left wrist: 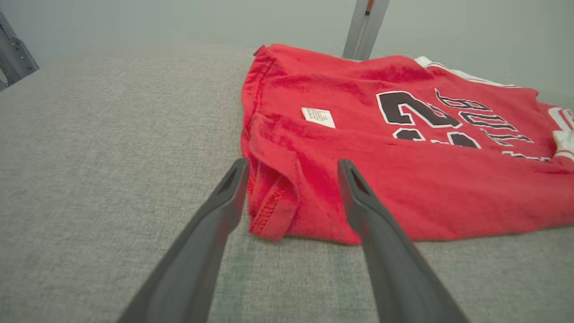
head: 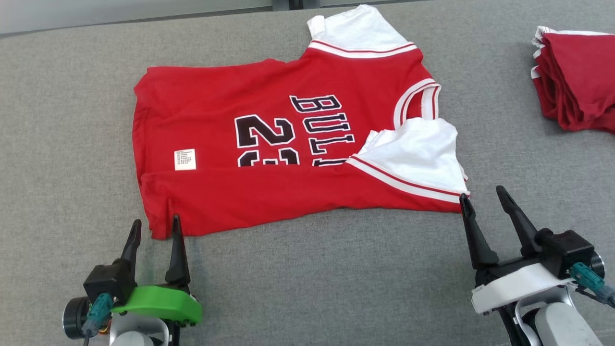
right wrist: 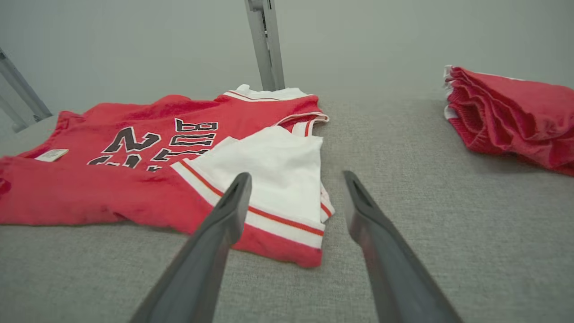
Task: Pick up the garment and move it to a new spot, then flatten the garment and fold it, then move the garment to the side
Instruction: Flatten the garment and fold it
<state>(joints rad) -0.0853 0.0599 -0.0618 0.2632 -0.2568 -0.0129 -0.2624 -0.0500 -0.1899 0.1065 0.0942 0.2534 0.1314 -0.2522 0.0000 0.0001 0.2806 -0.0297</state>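
Left gripper (left wrist: 292, 162) agape, garment hem (left wrist: 269, 220), red stack (right wrist: 515, 112)

The red jersey (head: 288, 197) lies spread on the grey cloth surface (head: 72, 96), collar end to the right. Its near long edge is folded up over the body, covering the lower part of the black number and lettering. The near white sleeve (head: 418, 149) lies folded in over the red, the far white sleeve (head: 355, 26) sticks out behind, and there's a small white label (head: 185, 159) near the hem.
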